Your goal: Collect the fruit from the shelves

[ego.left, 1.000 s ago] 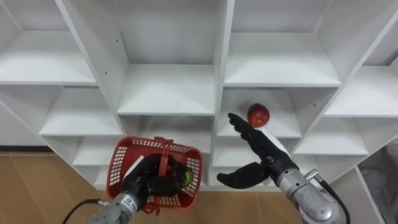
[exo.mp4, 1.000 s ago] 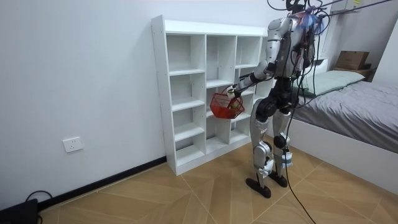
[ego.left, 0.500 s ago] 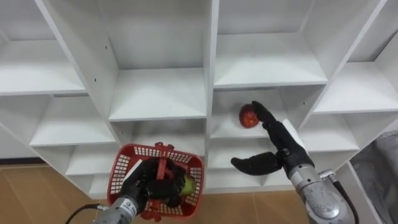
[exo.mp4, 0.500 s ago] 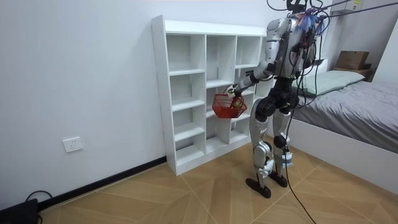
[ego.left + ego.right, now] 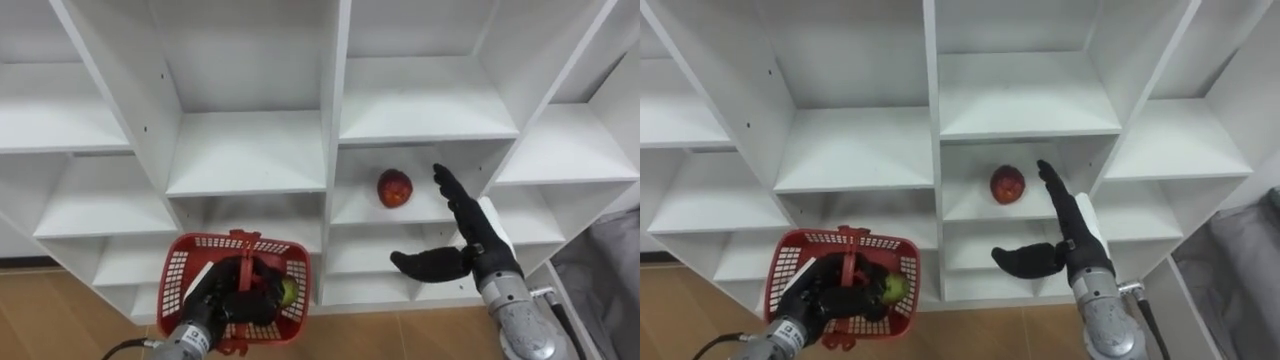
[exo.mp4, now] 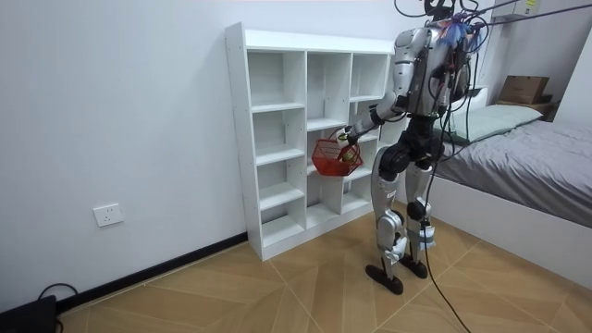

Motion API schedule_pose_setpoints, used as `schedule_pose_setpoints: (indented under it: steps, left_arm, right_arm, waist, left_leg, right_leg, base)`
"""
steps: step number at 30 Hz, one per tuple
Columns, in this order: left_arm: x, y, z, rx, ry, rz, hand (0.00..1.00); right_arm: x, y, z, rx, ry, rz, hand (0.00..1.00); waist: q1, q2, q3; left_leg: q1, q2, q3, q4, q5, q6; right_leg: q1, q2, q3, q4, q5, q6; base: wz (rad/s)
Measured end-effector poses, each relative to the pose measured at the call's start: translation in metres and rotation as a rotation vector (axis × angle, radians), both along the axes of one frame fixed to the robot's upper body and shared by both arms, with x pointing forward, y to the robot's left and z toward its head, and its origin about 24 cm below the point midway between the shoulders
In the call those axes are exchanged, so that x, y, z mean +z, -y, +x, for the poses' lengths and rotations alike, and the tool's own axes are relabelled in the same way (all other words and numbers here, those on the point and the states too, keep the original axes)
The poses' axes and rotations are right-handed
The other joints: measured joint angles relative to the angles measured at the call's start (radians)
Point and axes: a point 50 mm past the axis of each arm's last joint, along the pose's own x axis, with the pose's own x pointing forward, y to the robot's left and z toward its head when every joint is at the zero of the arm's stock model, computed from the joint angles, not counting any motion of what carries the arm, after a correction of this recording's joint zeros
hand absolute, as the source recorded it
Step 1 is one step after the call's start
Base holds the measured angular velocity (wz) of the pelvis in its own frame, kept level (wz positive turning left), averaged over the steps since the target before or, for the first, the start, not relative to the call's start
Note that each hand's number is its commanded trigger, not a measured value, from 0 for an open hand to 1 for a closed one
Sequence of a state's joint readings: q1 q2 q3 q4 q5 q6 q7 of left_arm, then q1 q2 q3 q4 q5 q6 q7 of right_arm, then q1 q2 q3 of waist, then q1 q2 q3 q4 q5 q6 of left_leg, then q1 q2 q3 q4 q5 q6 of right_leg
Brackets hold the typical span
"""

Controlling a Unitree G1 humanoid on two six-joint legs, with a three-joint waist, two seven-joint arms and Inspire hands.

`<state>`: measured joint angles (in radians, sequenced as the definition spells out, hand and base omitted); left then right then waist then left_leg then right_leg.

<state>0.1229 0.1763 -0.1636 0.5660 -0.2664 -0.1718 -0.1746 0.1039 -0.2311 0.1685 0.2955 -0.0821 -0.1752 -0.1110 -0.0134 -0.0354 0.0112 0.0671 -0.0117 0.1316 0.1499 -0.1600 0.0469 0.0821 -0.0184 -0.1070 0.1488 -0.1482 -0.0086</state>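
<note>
robot stands facing the white closet (image 5: 247, 150). low in front of the closet, we see the left hand (image 5: 225, 300) clenched round the handle of the red basket (image 5: 185, 280). a green fruit (image 5: 288, 292) lies inside the basket. the red apple (image 5: 394, 188) sits on a closet shelf, in the compartment up and right of the basket. at that compartment's mouth the right hand (image 5: 475, 232) is released, its fingers straight and thumb spread, just right of the apple and apart from it.

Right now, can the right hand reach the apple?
Probably yes: the open right hand is just right of the apple on the shelf, with nothing between them.
</note>
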Motion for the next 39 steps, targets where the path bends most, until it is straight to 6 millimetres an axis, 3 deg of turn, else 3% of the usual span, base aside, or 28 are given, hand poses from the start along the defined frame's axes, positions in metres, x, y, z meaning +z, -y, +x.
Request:
schedule_pose_setpoints:
  steps: [14, 20, 31, 35, 39]
  left_arm:
    - [0.002, -0.001, 0.001, 0.023, 0.007, 0.007, 1.00]
    - [0.000, -0.002, 0.000, 0.036, -0.009, 0.014, 1.00]
    - [-0.004, -0.003, -0.003, 0.016, -0.046, 0.010, 1.00]
    - [-0.005, -0.004, 0.002, 0.012, -0.053, 0.016, 1.00]
    - [-0.005, -0.005, 0.013, 0.009, -0.059, 0.023, 1.00]
  right_arm:
    - [-0.004, 0.004, -0.002, -0.045, -0.013, 0.029, 0.00]
    - [-0.019, 0.014, -0.003, -0.108, -0.085, 0.031, 0.00]
    - [-0.015, 0.023, 0.038, -0.165, -0.086, 0.028, 0.00]
    - [-0.005, 0.025, 0.055, -0.191, -0.051, 0.014, 0.00]
    - [-0.002, 0.040, 0.070, -0.243, -0.071, -0.023, 0.00]
  waist:
    - [-0.002, 0.001, -0.0020]
    - [0.021, -0.017, -0.0075]
    - [0.052, -0.049, 0.0045]
    - [0.066, -0.049, 0.0056]
    - [0.081, -0.039, 0.0132]
  left_leg:
    - [0.010, 0.000, -0.001, 0.000, 0.000, 0.000]
    - [0.007, 0.000, -0.003, 0.003, 0.000, 0.000]
    - [-0.096, -0.001, -0.041, 0.052, 0.000, 0.001]
    - [-0.176, 0.000, -0.063, 0.095, -0.001, 0.001]
    - [-0.235, -0.001, -0.095, 0.129, -0.001, 0.002]
  right_leg:
    - [0.009, 0.000, 0.000, 0.002, 0.000, 0.000]
    - [0.004, -0.003, -0.008, 0.008, -0.001, -0.001]
    - [-0.066, -0.015, -0.059, 0.027, -0.002, -0.003]
    - [-0.121, -0.020, -0.092, 0.045, -0.001, -0.005]
    - [-0.164, -0.021, -0.109, 0.066, 0.000, -0.006]
  base:
    - [0.00]
    - [0.00]
    - [0.12]
    - [0.21]
    - [0.21]
